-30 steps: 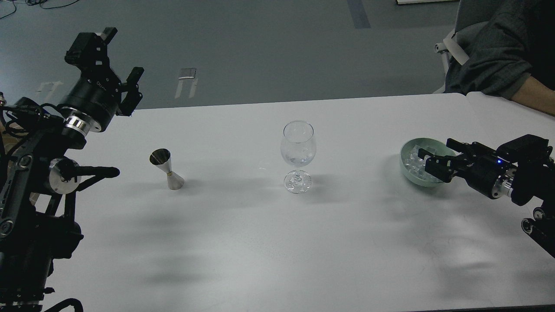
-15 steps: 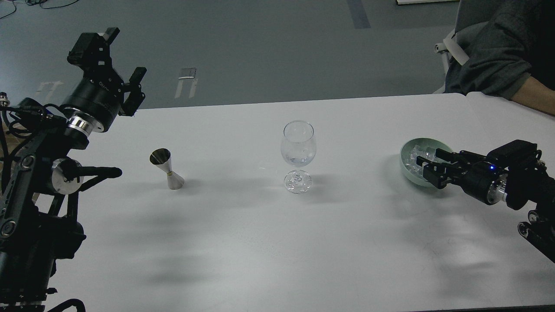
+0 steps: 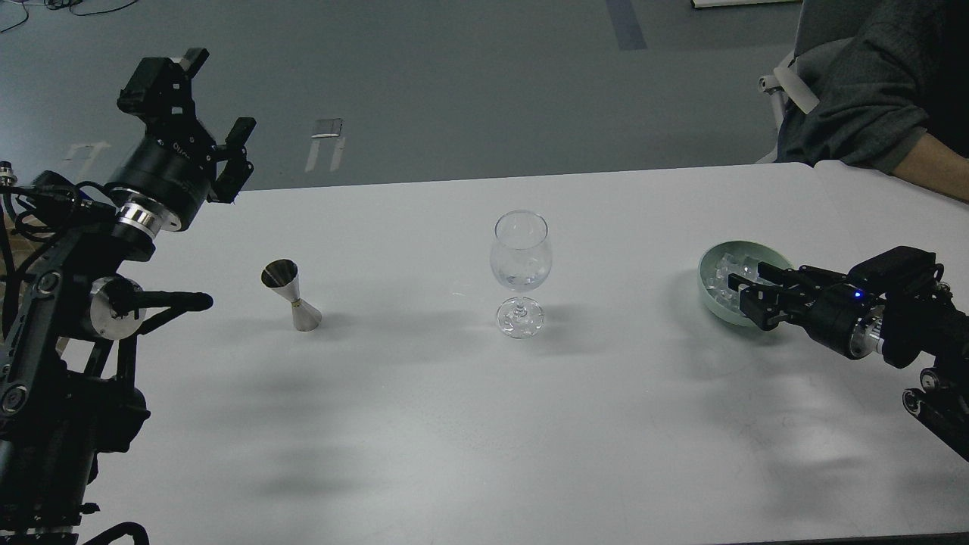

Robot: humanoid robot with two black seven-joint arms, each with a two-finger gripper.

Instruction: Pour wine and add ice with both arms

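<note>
A clear stemmed wine glass stands upright in the middle of the white table. A steel jigger stands to its left. A pale green bowl at the right holds several clear ice cubes. My right gripper reaches in from the right, its fingers apart and dipped over the bowl's near right side among the ice; whether a cube sits between them is hidden. My left gripper is raised high over the table's far left corner, open and empty.
A person's grey-sleeved arm rests on the table's far right corner, beyond the bowl. The table's far edge runs well behind the glass and the jigger.
My right gripper has dropped and pulled slightly back into the bowl's near side, then held almost still. My left arm has shifted a little to the right.
</note>
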